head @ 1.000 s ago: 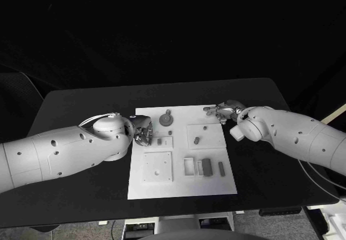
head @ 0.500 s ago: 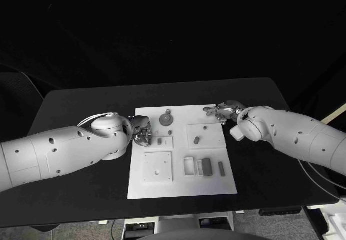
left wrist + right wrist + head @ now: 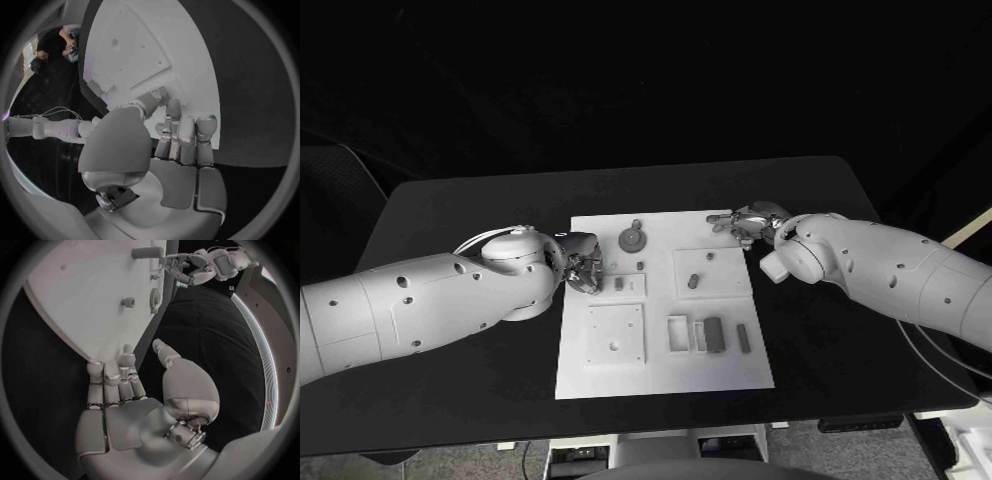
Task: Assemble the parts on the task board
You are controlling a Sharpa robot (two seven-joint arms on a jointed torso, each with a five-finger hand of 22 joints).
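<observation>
The white task board (image 3: 661, 370) lies in the middle of the black table. Grey parts stand on it: a round gear-like piece (image 3: 632, 241) near the far edge, a small peg (image 3: 710, 256), and two bars (image 3: 715, 335) near the front right. My left hand (image 3: 584, 264) sits at the board's left edge, its fingers (image 3: 181, 135) stretched side by side towards the board (image 3: 144, 50) with nothing in them. My right hand (image 3: 749, 222) is at the board's far right corner. Its fingers (image 3: 112, 380) reach to the board's edge (image 3: 94, 347), the thumb apart, holding nothing.
A raised square plate (image 3: 615, 333) takes up the board's front left. A small frame (image 3: 678, 332) stands beside the bars. Bare black table lies all round the board. Across the board from the right hand, the left hand (image 3: 209, 262) is seen.
</observation>
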